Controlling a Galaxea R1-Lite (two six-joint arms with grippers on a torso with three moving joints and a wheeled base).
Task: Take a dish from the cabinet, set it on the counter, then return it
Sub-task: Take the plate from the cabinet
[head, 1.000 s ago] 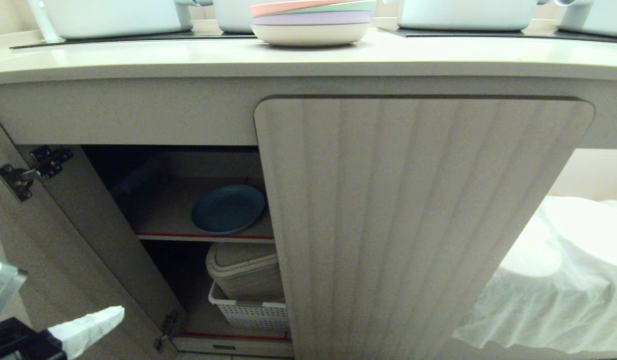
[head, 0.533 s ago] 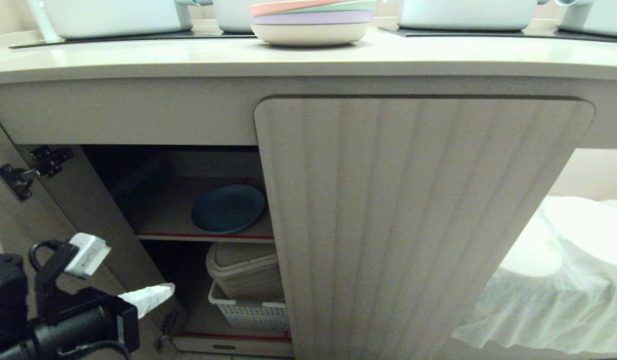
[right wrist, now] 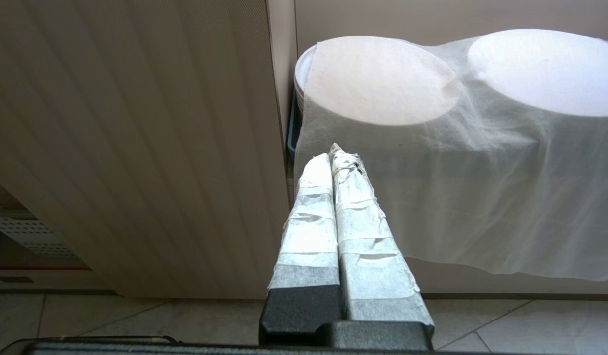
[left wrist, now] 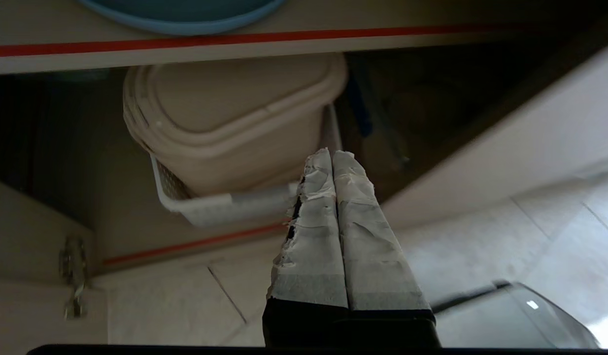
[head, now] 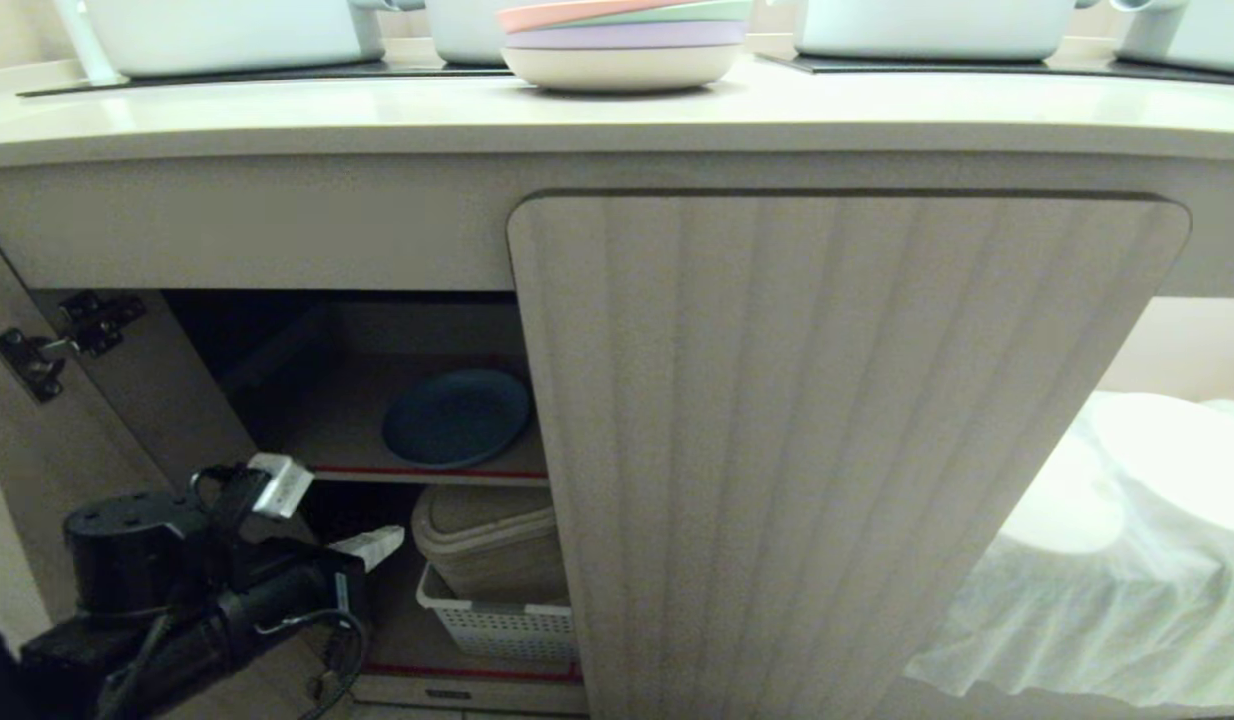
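from the head view my left hand (head: 382, 545) sits low at the open cabinet (head: 357, 420), under the shelf (head: 417, 472) carrying the dish (head: 455, 418); i could clip that red edge when i go up. in the left wrist view its fingers (left wrist: 314, 217) are pressed together, empty, aimed at the bin (left wrist: 225, 123), so i may jab it. in the right wrist view the right hand (right wrist: 336, 162) is closed, empty, beside the shut door (right wrist: 136, 138).

The cabinet (head: 837, 420) stands half open: its left door (head: 97, 430) is swung wide, leaving a gap. The closed fluted right door (head: 837, 450) blocks the other half. On the inner shelf (head: 327, 440), bare board lies left of the blue dish (head: 455, 418). Below, a lidded bin (head: 487, 545) in a white basket (head: 497, 625) fills the right part; the dark space beside it seems free.
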